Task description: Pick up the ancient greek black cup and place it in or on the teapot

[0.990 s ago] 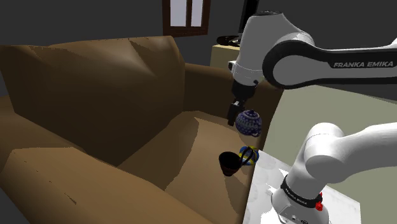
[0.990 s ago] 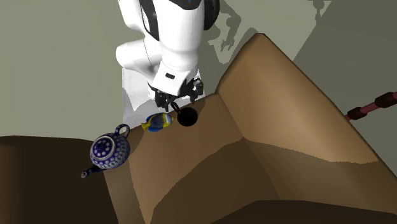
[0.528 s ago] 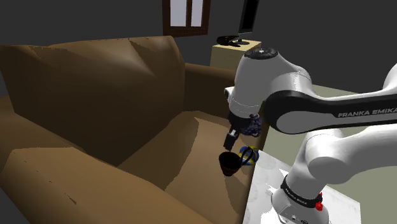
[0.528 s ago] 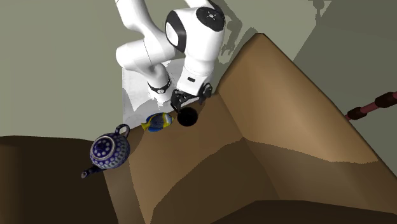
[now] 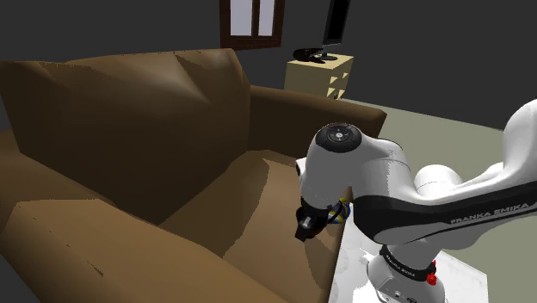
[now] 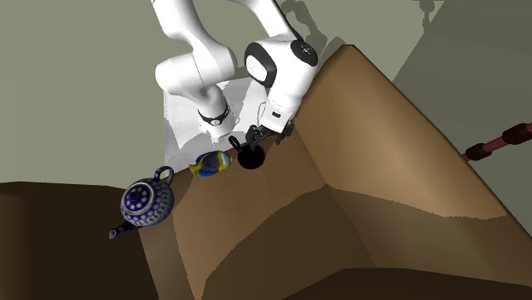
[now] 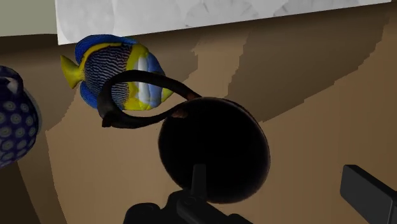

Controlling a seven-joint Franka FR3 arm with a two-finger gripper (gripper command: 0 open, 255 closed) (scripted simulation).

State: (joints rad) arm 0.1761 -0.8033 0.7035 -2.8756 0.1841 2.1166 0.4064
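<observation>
1. Scanning the second exterior view left to right: blue dotted teapot (image 6: pixel 145 200) sits upright on the brown sofa (image 6: pixel 384 187), spout toward that view's left.
2. Striped blue-and-yellow fish (image 6: pixel 213 162) is next, lying apart from the teapot.
3. Black cup (image 6: pixel 250 158) stands on the sofa just beside the fish, loop handle toward the fish.
4. Gripper (image 6: pixel 264 139) hangs right over the cup, fingers (image 7: pixel 369 191) spread wide, gripping nothing. Wrist view shows a gap between cup and finger.

The gripper (image 6: pixel 248 144) hangs just above the black cup (image 6: pixel 250 159) on the brown sofa (image 6: pixel 384 170) (a striped fish (image 6: pixel 213 163) lies beside it), with the blue teapot (image 6: pixel 147 201) further off.
</observation>
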